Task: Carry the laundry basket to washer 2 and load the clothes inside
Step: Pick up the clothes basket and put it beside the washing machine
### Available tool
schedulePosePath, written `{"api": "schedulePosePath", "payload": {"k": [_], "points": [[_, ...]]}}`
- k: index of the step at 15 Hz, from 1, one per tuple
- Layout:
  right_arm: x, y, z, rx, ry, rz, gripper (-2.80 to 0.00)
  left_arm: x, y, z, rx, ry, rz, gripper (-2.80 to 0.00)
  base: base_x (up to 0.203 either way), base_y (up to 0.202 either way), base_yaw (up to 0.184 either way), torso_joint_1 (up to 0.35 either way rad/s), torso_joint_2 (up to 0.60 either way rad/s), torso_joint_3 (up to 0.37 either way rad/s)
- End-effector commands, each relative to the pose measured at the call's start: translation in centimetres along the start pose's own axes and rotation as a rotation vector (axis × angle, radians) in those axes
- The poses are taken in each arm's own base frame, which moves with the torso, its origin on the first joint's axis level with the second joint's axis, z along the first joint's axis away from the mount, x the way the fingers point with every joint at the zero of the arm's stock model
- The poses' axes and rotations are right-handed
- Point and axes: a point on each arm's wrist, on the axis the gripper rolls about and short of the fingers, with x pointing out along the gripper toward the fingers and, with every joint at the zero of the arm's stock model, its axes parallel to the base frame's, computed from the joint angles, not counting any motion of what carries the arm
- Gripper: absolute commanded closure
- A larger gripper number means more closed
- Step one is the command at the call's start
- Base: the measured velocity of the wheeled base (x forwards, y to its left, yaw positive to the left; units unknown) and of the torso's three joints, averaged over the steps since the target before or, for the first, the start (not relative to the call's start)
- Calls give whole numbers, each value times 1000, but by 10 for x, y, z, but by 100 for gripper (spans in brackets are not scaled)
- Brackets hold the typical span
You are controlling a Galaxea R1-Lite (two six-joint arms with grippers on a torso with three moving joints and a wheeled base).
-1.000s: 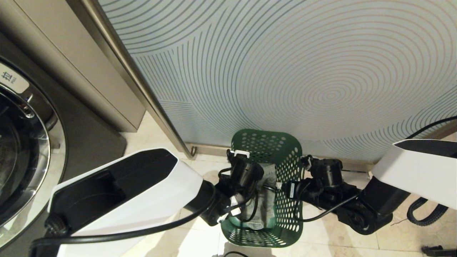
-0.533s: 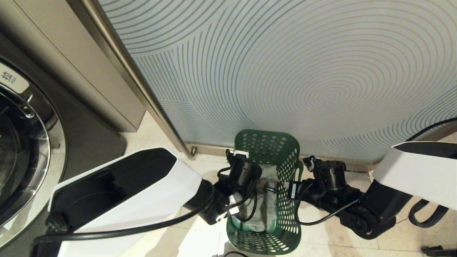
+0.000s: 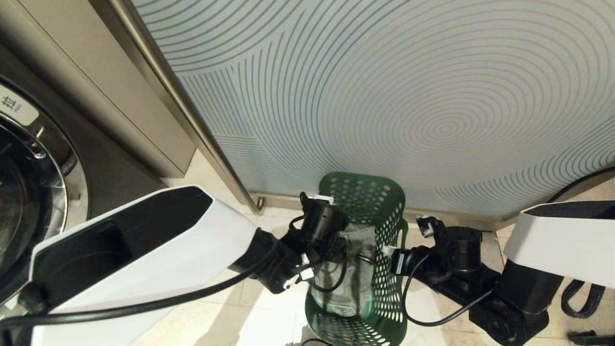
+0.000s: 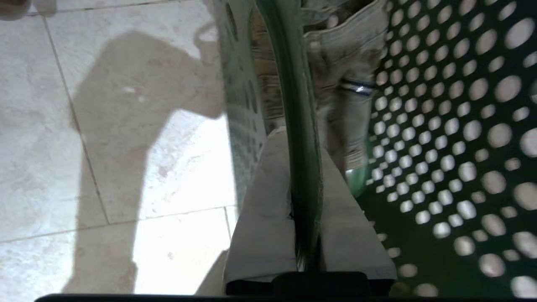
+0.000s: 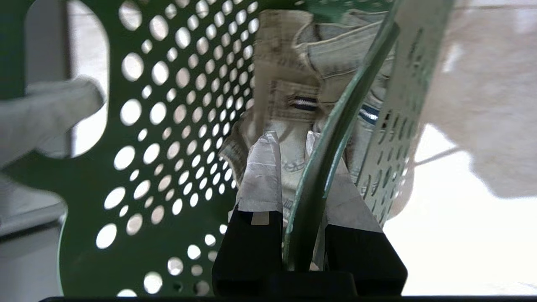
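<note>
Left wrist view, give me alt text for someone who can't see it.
The left gripper is clamped on the rim of a green basket with jeans inside, above a pale tiled floor.

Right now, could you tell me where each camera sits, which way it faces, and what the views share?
Head view: looks down past both arms at the green basket by the patterned wall.
Left wrist view: behind the left gripper, clamped on the basket's rim above floor tiles.
Right wrist view: behind the right gripper, clamped on the opposite rim.
Shared: all three show the basket and the jeans inside.
</note>
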Motion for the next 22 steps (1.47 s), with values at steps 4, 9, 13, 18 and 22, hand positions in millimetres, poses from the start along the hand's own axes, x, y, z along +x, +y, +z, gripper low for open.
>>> {"api": "schedulePosePath", "payload": {"k": [4,9,13,18,22], "points": [[-28,22,30,19,-46,80,0,-49,10,37,-105,25,-85,0,0,0,0,0,0,0],[-64,56,57,11,-7,128,0,-98,28,48,-181,173,-262,0,0,0,0,0,0,0],[-87,78,75,8,56,141,0,-116,36,44,-175,241,-269,0,0,0,0,0,0,0],[-87,80,78,8,60,130,0,-118,36,41,-184,270,-266,0,0,0,0,0,0,0],[-86,81,80,8,55,131,0,-120,36,42,-187,277,-299,0,0,0,0,1,2,70]]}}
